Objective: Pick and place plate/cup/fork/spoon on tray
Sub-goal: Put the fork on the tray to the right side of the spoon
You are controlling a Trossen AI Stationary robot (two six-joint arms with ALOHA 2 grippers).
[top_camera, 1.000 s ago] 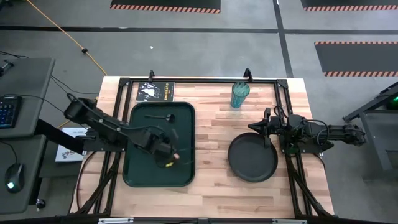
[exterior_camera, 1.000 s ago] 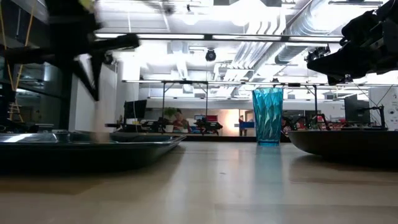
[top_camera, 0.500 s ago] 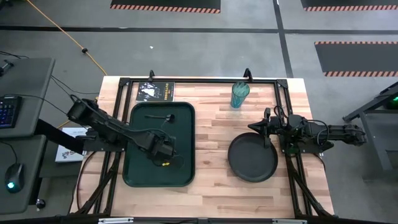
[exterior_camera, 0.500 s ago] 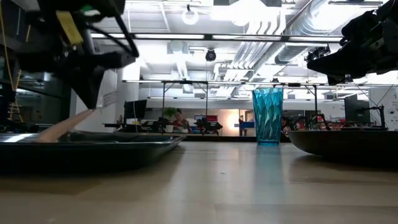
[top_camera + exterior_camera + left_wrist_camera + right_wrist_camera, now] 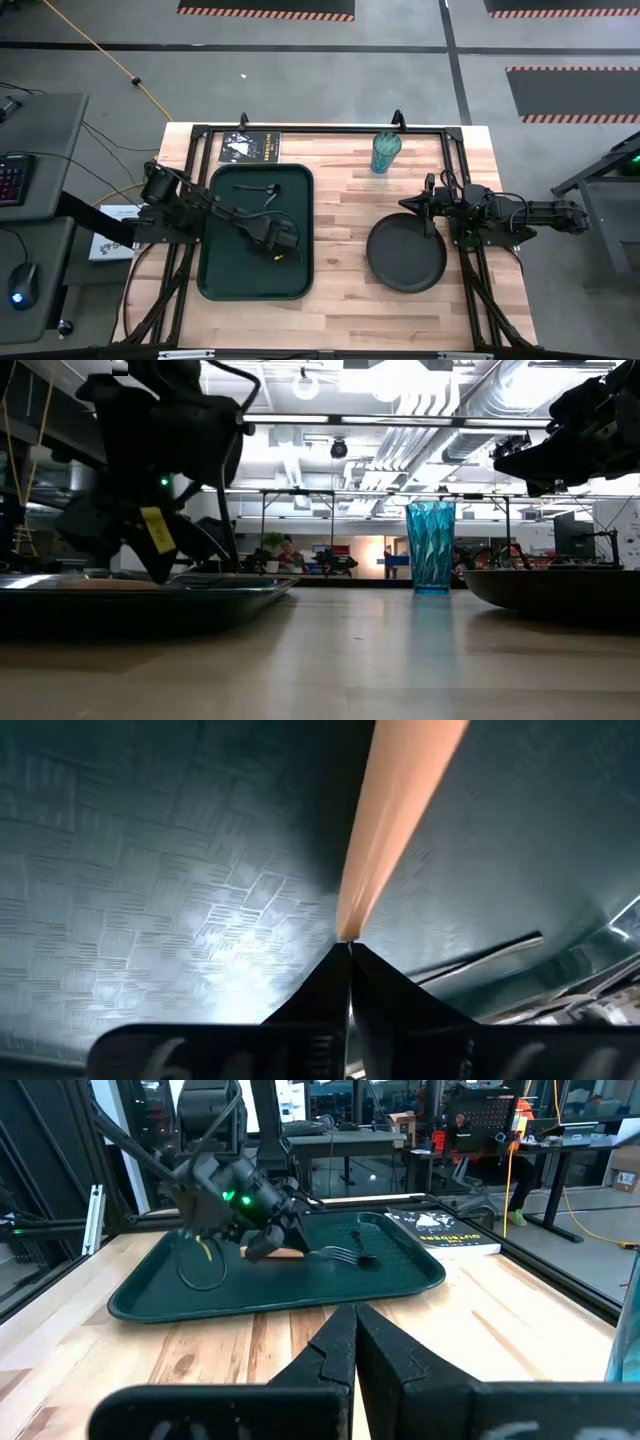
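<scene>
Two arms in frame. Left tool [image 5: 288, 243] is low over the tray [image 5: 225, 280], fingers pressed together on the tan handle of the fork [image 5: 330, 1254], which lies on the tray floor. Right tool [image 5: 424, 204] waits pinched shut, holding nothing, above the far rim of the plate [image 5: 405, 255]. Plate and cup [image 5: 386, 152] sit on the bare table [image 5: 340, 310], off the tray. Spoon [image 5: 258, 187] lies on the tray near its far end.

Step in hand looks like setting the fork down: spread the fingers only once the handle lies flat, then lift straight up, clear of the spoon.

Fork head is hidden under the left tool in the high view; whether it is fully resting is hard to tell.
</scene>
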